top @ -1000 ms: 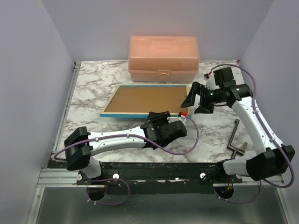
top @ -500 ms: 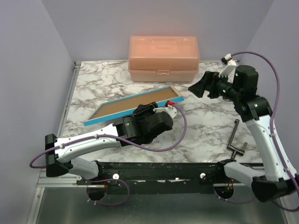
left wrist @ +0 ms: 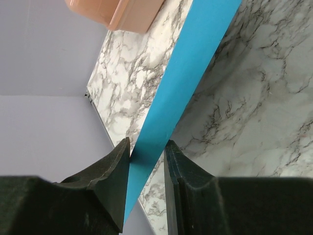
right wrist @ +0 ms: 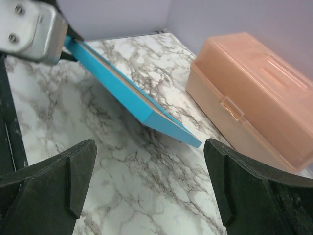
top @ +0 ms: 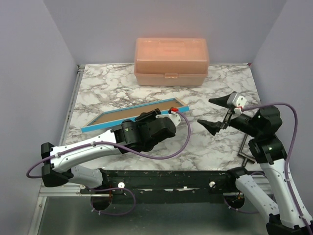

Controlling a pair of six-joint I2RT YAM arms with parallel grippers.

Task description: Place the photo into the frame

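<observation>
Pinching thin blue-edged frame [left wrist: 188,88], L pincer [left wrist: 146,148]; R pincer [top: 205,111] wide apart.

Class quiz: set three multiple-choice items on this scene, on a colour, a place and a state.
1. The frame's rim is: A blue, B red, C green.
2. The peach box stands: A on the frame, B at the table's far edge, C between the arm bases.
3. The right gripper is: A shut on the frame, B shut on the box, C open and empty.
Answers: A, wrist views show blue; B, it sits at the top of the overhead view; C, its jaws stand wide apart.
</observation>
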